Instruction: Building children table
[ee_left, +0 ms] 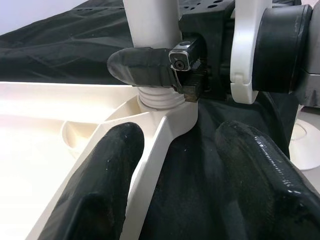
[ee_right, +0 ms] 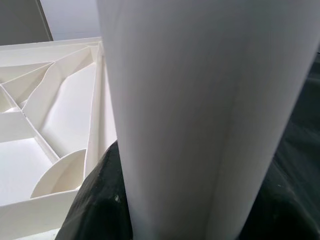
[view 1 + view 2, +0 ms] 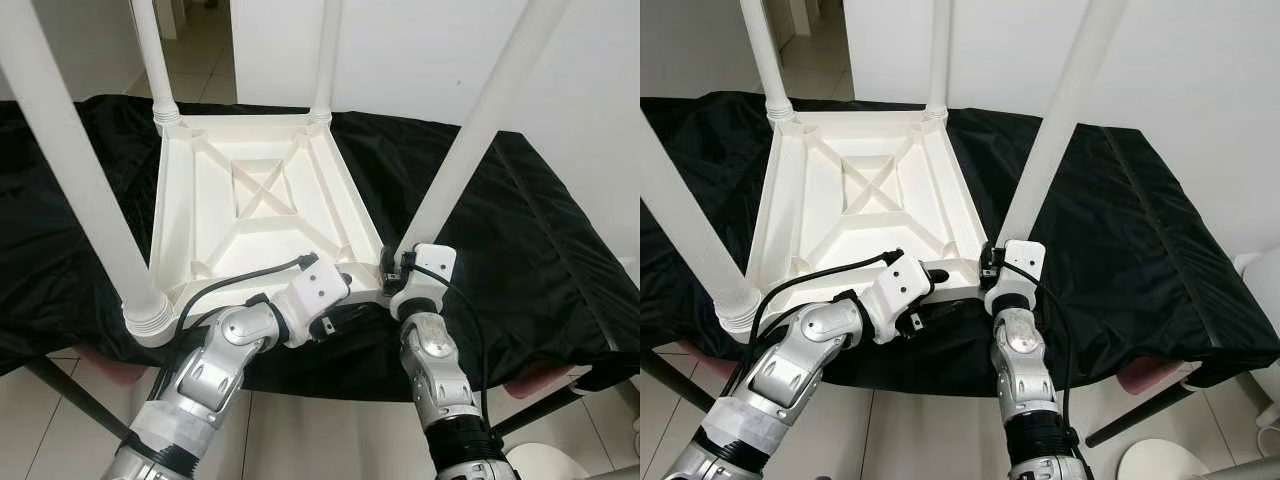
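Right gripper [image 3: 392, 268]: black fingers clamped round the base of the near-right white plastic leg [image 3: 478, 122], just above its ribbed collar. In the right wrist view that leg [image 2: 200, 115] rises between the two fingers [image 2: 95, 200], which press its sides.

Left gripper [image 3: 345, 283]: at the near edge of the table, beside the same corner. In the left wrist view its two fingers [image 1: 95, 190] are spread apart, one over the white rim, one over the cloth; they grip nothing. The right gripper's fingertip [image 1: 145, 67] shows there against the leg base.

White plastic children's table [image 3: 255, 215]: lies upside down on a black cloth [image 3: 520, 240] that covers a work surface. Underside faces up, showing a raised rim, a square centre panel with crossed ribs, and diagonal ribs to the corners. Four round white legs stand upright in the corner sockets: near-left leg [image 3: 75, 170], far-left leg [image 3: 152, 60], far-right leg [image 3: 327, 55], plus the gripped one. No containers seen.

Pale tiled floor [image 3: 300, 430] below.
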